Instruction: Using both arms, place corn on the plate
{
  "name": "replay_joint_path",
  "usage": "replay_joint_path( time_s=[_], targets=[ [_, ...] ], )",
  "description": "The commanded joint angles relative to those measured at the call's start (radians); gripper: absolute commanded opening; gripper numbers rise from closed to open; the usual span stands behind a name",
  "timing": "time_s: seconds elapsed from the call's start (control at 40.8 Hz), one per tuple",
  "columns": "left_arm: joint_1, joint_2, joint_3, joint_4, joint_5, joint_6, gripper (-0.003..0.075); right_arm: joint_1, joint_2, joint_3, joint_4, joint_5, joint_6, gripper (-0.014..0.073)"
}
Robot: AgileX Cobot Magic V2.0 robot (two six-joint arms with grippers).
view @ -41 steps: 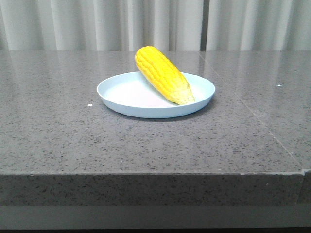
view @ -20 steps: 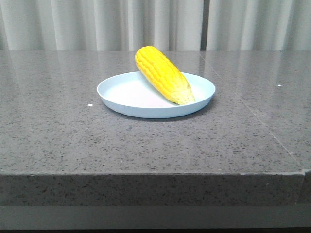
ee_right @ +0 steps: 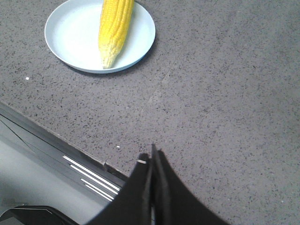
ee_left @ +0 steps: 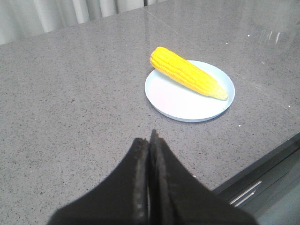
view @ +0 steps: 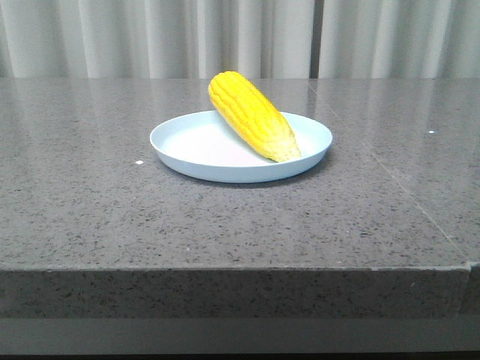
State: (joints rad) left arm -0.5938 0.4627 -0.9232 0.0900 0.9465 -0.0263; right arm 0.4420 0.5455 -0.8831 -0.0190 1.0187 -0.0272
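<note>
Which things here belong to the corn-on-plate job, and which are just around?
Job items:
corn, lying on the plate with its thick end over the rim
plate

Just around:
grey stone table
curtain

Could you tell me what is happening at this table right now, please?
Nothing is being handled. The bright yellow corn cob lies across the round pale blue plate on the grey speckled stone table, its thick end over the far rim. The left gripper and right gripper are both shut, empty and away from the plate.
</note>
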Motion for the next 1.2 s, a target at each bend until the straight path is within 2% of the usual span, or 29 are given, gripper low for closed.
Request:
replay_joint_path(
  time_s=[0.0,0.319,0.515,0.637,0.882,1.029,1.176],
  targets=[
    [-0.007,0.008,-0.023,0.003,-0.081,-0.011,-0.0020,0.000,0.003,-0.022,-0.013,-0.072,-0.008,-0.0068],
    [-0.007,0.008,-0.023,0.003,-0.086,-0.011,-0.0020,0.000,0.003,-0.022,-0.013,-0.072,-0.008,-0.0068],
    [0.035,-0.032,0.087,-0.003,-0.171,-0.011,-0.0020,0.000,0.003,-0.022,-0.013,-0.072,-0.008,-0.0068],
    [0.123,-0.091,0.228,0.060,-0.333,-0.011,-0.0020,0.000,0.003,-0.022,-0.013,-0.072,-0.008,-0.0068],
    [0.329,-0.250,0.593,0.052,-0.768,-0.011,-0.0020,0.000,0.003,-0.022,-0.013,-0.072,-0.008,-0.0068],
    [0.443,-0.353,0.766,-0.057,-0.917,-0.011,-0.0020,0.000,0.003,-0.022,-0.013,-0.072,-0.008,-0.0068],
    [0.507,-0.435,0.879,-0.067,-0.992,-0.011,-0.0020,0.000,0.003,-0.022,-0.013,-0.072,-0.008,-0.0068]
  ],
)
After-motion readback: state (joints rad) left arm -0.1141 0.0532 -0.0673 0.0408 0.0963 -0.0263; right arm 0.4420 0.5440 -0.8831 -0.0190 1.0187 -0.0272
